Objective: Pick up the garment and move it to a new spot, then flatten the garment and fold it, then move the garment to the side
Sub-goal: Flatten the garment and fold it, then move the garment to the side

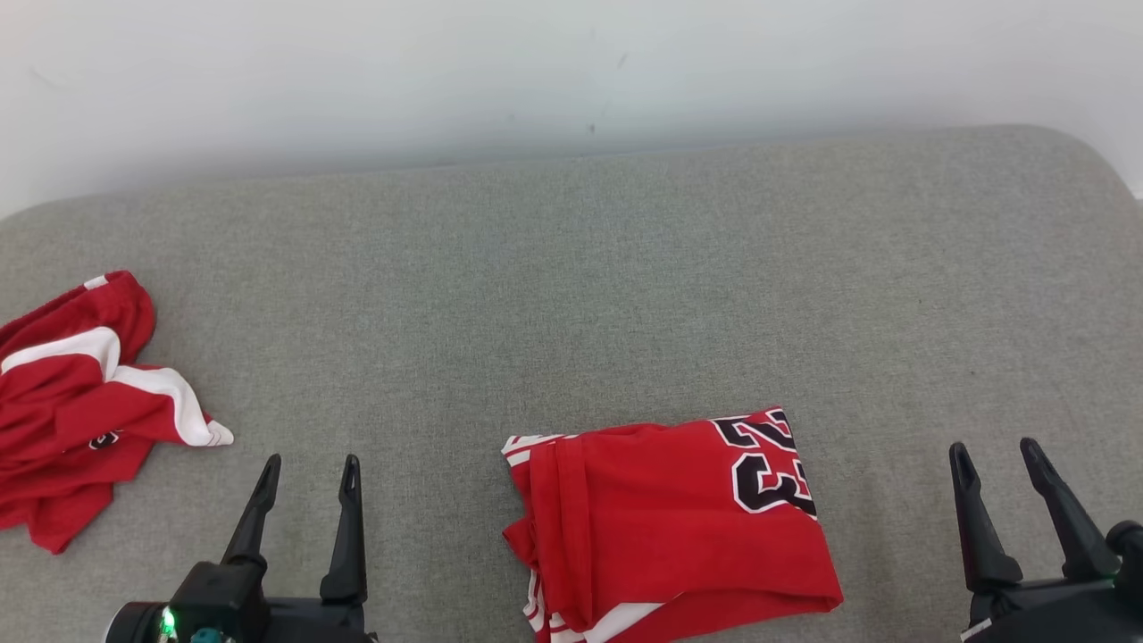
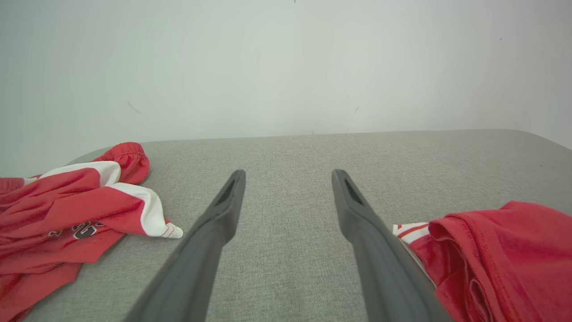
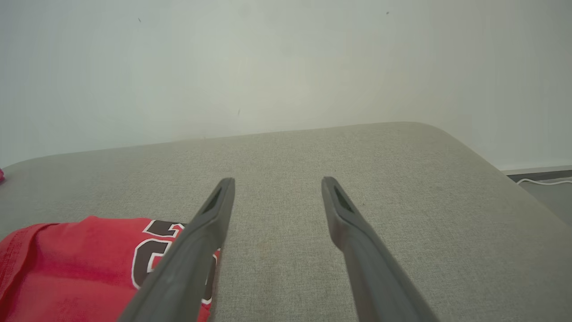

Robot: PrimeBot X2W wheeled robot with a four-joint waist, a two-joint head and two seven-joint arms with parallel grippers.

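Logged left gripper (image 1: 312,463) at 7 o'clock in the head view, nearest the robot: fingers spread wide, nothing held, only grey cover (image 1: 571,295) between them. Logged right gripper (image 1: 994,446) at 5 o'clock, equally near: fingers parted to much the same width, nothing held. Confirmed both states in the wrist views.

Found jersey (image 1: 661,527) at 6 o'clock, between the two grippers and touched by neither. Found it folded into a rough rectangle and lying flat on the cover. Noted red cloth, a black number edged in white at its 1 o'clock corner, and red-and-white striped trim at its 9 and 7 o'clock edges. Noted layered folds bunched along its 9 o'clock side. Noted its near edge cut off by the bottom of the head view.

Found crumpled garment (image 1: 71,402) at 9 o'clock, well apart from the jersey and farther out than the left gripper. Noted red cloth with white bands, unfolded, partly cut off by the view's edge. Noted a gathered hem at its far end in the left wrist view; could not read its small dark print.

Recorded the cover as woven, rounded at its far corners, reaching out to 12 o'clock. Recorded pale wall (image 1: 536,71) beyond it. Spotted white cable (image 3: 543,181) on the floor (image 3: 552,197) past the cover's 3 o'clock side in the right wrist view.
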